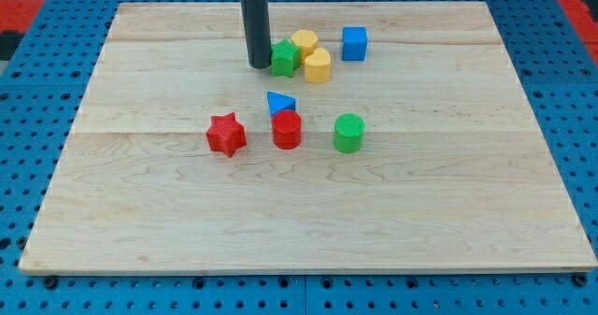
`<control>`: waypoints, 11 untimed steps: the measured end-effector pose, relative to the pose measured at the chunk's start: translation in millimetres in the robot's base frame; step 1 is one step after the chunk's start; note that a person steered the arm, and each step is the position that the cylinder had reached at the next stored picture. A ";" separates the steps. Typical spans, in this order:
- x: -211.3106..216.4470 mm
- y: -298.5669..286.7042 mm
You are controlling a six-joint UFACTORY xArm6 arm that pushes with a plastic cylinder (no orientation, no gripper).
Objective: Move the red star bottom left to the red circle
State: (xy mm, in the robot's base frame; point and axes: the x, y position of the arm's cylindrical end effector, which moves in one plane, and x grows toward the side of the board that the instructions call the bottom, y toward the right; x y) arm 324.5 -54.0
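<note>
The red star (226, 134) sits just left of the red circle (287, 129), not yet lower-left. My tip (259, 65) (bare rod, holding nothing) waits beside the green block (285, 58).

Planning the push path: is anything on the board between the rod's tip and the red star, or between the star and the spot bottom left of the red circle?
Nothing visible. My tip sits at the view's top beside the green block; bare board runs down to the red star, itself just left of the red circle.
</note>
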 end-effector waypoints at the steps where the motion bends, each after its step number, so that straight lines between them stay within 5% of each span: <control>1: 5.8 -3.5; 4: 42.9 -93.9; 8: 99.7 -88.9; 11: 109.2 -5.0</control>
